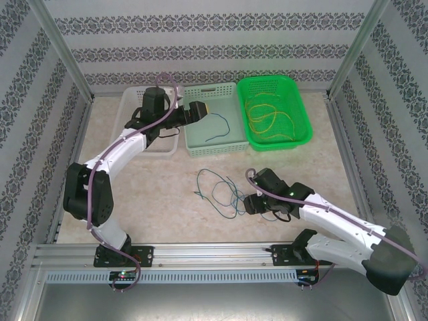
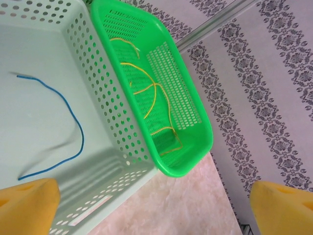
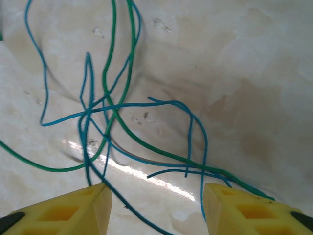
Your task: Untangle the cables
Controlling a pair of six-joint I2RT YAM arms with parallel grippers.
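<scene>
My right tool (image 3: pixel 156 208) hangs released over the blue and green cables (image 3: pixel 88 113) tangled on the bench (image 3: pixel 244 73), straddling strands to pick one. My left tool (image 2: pixel 156 210) hovers wide open above the pale basket (image 2: pixel 107 98), where one sorted blue cable (image 2: pixel 81 137) lies.

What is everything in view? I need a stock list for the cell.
green basket: one, bright green, far right.
yellow cables: several, yellow, in the green basket.
mint basket: one, pale green, far middle.
blue cable: one, blue, in the mint basket.
white basket: one, white, far left.
tangled cables: several, blue and green, table centre.
table: one, beige marbled, under everything.
left gripper: one, yellow, open over the mint basket.
right gripper: one, yellow, open over the tangled cables.
</scene>
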